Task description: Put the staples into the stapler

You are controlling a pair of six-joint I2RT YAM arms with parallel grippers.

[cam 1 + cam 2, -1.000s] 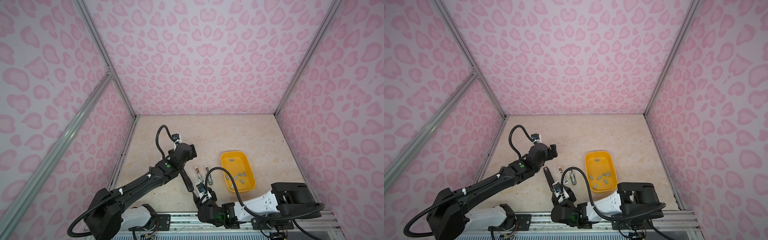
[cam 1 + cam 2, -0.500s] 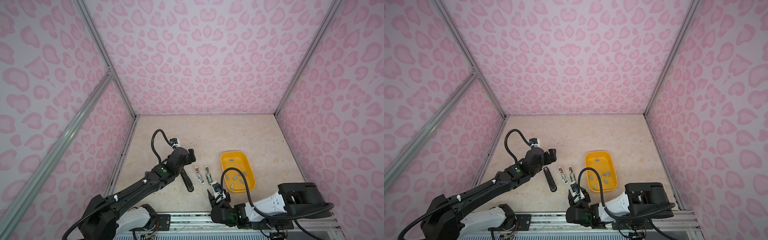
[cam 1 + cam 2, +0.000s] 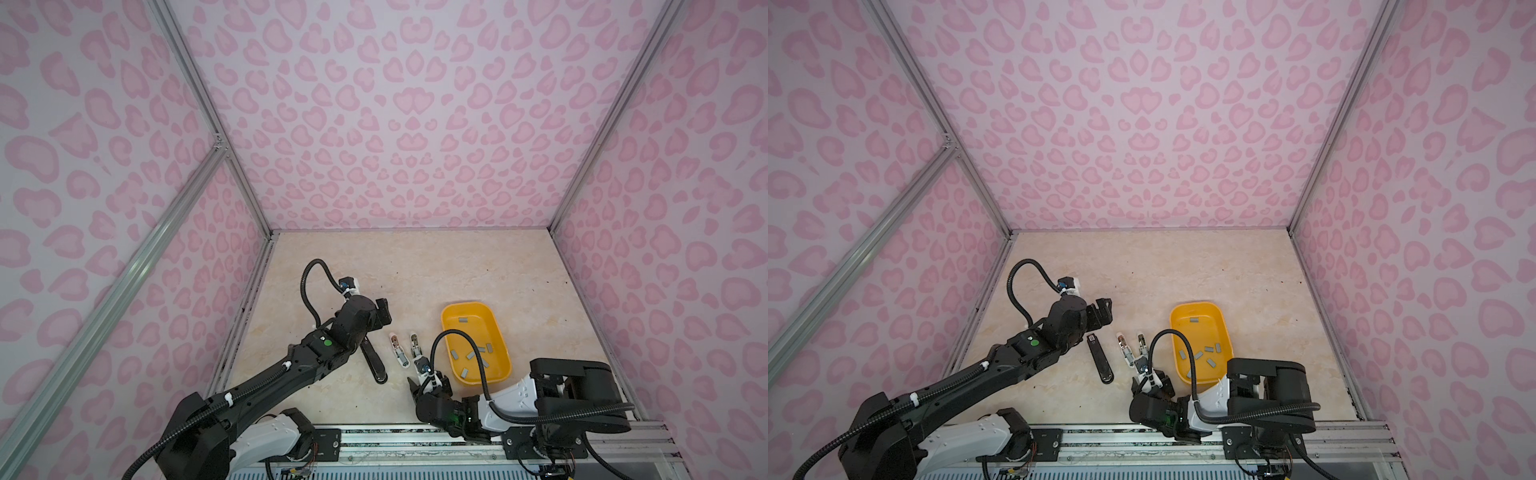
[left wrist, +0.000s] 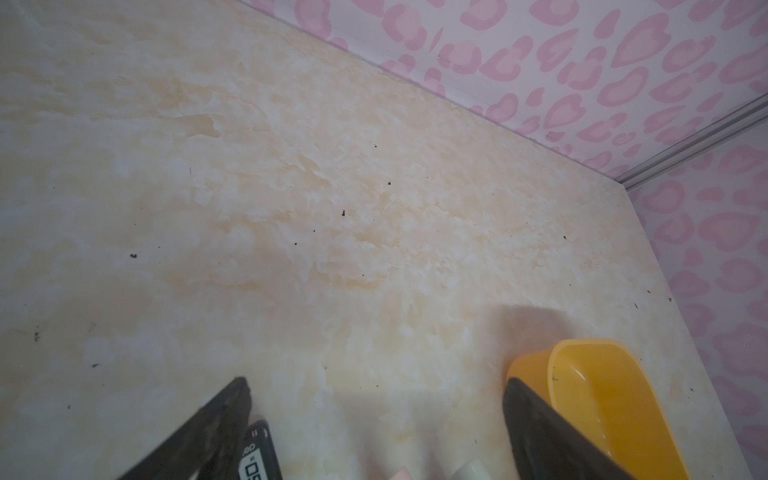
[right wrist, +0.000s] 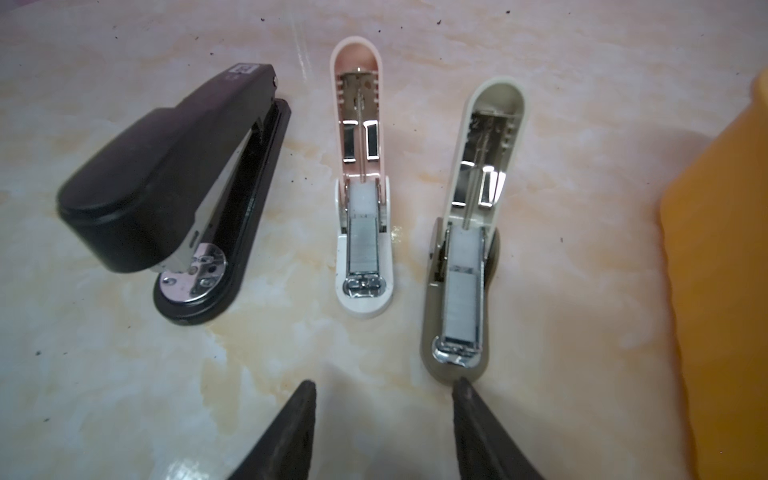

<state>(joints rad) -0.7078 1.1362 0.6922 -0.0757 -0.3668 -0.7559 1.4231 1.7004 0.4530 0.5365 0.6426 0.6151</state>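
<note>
yellow plastic tray (image 3: 482,320) sits on the right of the marbled beige table (image 3: 415,270). the staples (image 3: 469,355) lie loose inside it, about seven short grey strips scattered flat over its floor. most are toward the near end and one is alone at the far end.

left of the tray three staplers lie in a row, their long axes running near to far. the black stapler (image 5: 174,187) on the left is the largest, and its top is down. the pink stapler (image 5: 363,208) in the middle and the olive stapler (image 5: 465,266) beside the tray are small. each has its lid flipped back toward the far side and a grey strip (image 5: 363,249) lying in its bared channel.

the right claw (image 5: 384,382) is low at the near end of the olive stapler and points far along the row. its two dark fingers (image 5: 478,428) stand partly apart, narrower than the other claw's, with only table between them, and it grips nothing. one fingertip lies right at the near tip of the olive stapler's base; whether it touches cannot be told.

the left claw (image 3: 384,318) hangs over bare table just far of the row of staplers. its fingers (image 4: 216,424) are spread wide, holding nothing and touching nothing that can be seen. in its wrist view the far end of the black stapler shows beside one finger, and the tray's far end shows past the other.
</note>
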